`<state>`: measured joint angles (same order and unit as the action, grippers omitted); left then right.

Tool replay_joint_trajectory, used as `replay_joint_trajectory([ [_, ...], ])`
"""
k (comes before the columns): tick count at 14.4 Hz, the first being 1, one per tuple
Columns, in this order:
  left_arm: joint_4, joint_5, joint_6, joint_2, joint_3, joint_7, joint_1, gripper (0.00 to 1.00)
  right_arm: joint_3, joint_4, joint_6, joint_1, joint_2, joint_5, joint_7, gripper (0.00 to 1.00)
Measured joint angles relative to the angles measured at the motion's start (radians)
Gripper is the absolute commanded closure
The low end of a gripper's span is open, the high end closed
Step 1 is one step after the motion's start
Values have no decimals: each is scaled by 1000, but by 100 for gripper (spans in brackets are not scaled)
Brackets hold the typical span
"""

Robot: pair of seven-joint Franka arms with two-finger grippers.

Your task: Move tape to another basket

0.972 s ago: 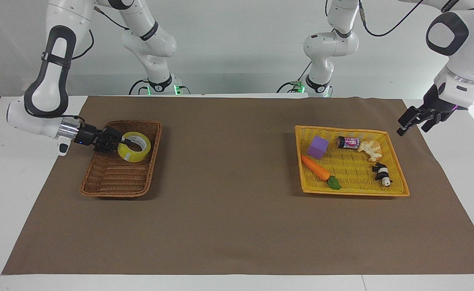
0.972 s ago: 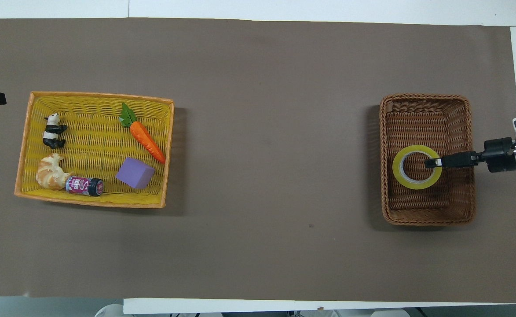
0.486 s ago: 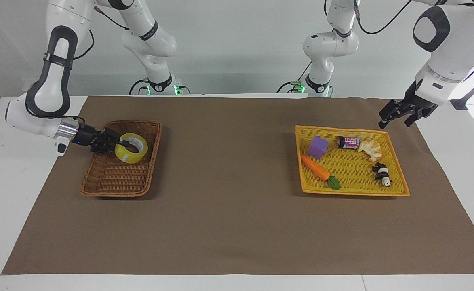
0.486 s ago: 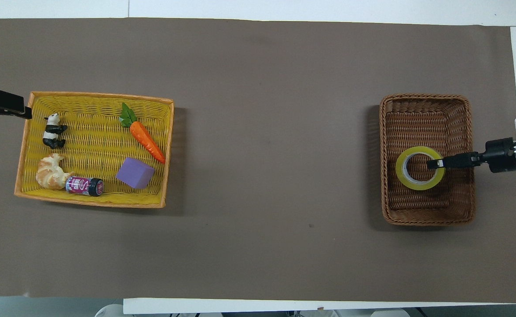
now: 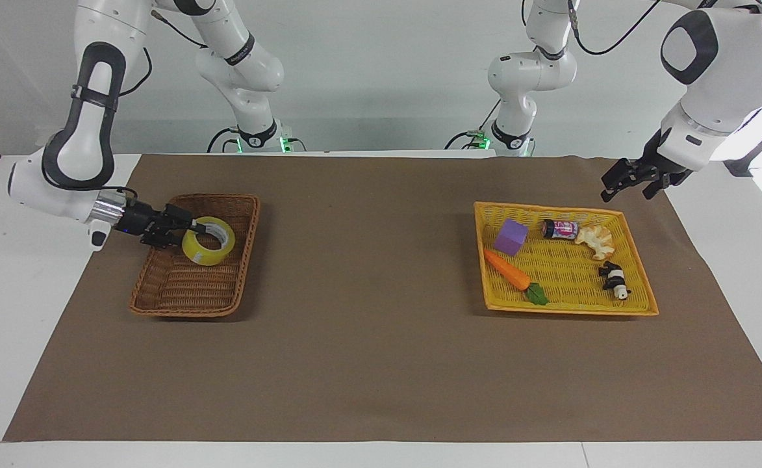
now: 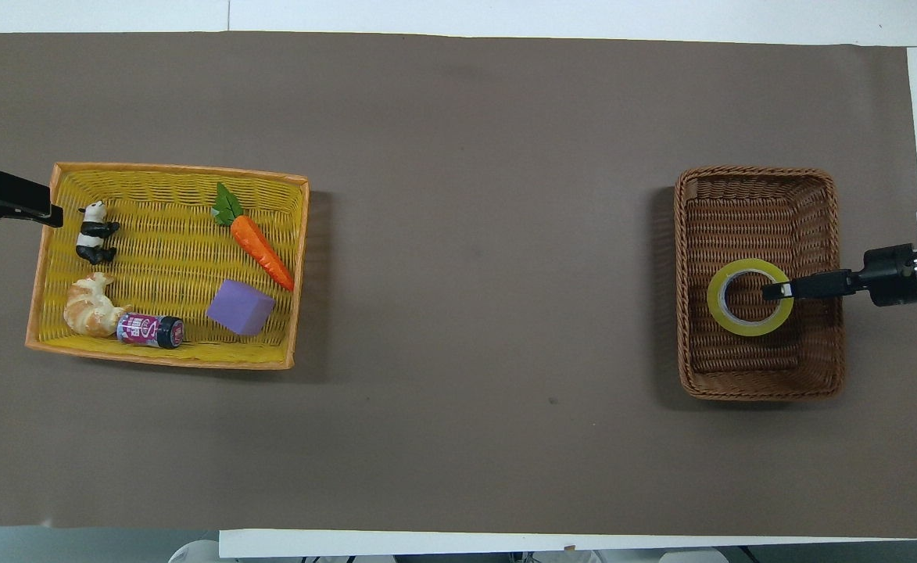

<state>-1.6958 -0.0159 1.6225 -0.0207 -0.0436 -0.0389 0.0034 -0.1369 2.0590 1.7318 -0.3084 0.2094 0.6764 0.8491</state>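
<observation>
Yellow tape (image 5: 210,242) sits in the upper half of the dark brown basket (image 5: 249,242), in the upper middle band of the facing frame at the right arm's end of the table. The right gripper (image 5: 192,231) is opening around the roll's wall, one finger down inside the white core and the other outside it. The roll looks slightly tilted, and I cannot tell whether it touches the weave.

The step in hand looks like the set-down. To do it well, let the tape settle flat on the basket floor and open no wider than needed. Draw the inner finger straight up out of the core so it does not drag the roll over the sloped side.

The right arm reaches in low from the frame's edge, forearm nearly level and wrist just outside the basket rim. The left gripper (image 5: 618,182) waits in the air in the upper part of the frame, over the mat by a corner of the yellow-orange basket (image 5: 549,208).
</observation>
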Motion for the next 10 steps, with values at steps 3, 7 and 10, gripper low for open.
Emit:
replay_joint_trajectory([
  [3, 0, 39, 0, -1, -8, 0, 0, 0, 5, -62, 0, 3, -8, -74, 0, 0],
  [7, 0, 42, 1, -3, -8, 0, 1, 0, 12, -163, -2, 45, -64, -217, 0, 0],
  [10, 0, 42, 1, -3, -9, 0, 1, 0, 13, -208, -3, 106, -122, -337, -69, 0],
])
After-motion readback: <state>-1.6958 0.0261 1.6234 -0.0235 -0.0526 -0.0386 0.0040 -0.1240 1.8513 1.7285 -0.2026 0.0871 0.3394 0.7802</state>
